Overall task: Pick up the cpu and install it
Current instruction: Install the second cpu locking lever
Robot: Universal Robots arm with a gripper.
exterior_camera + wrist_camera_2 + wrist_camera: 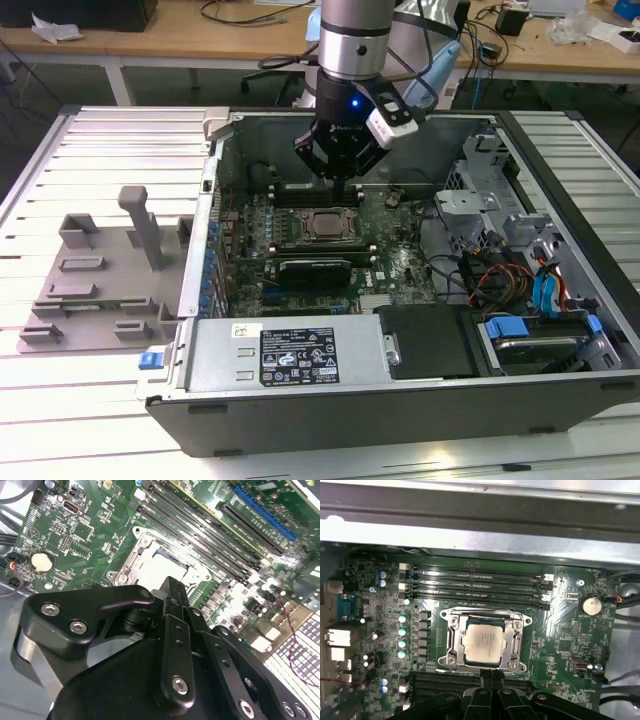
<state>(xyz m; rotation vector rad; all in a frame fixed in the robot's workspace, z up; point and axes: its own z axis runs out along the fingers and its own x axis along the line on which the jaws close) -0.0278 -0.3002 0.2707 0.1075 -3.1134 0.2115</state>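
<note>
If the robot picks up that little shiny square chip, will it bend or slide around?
The cpu looks like a flat, stiff metal-topped plate, so it probably won't bend. Its smooth, shiny top could be slippery. It is thin and lies low inside the socket frame, so it is likely light but hard to get hold of.

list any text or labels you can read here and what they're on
White label on the computer case: print too small to read.
The cpu in the socket: faint markings, unreadable.
Motherboard: tiny white lettering, unreadable.
Nothing here can be quoted.
</note>
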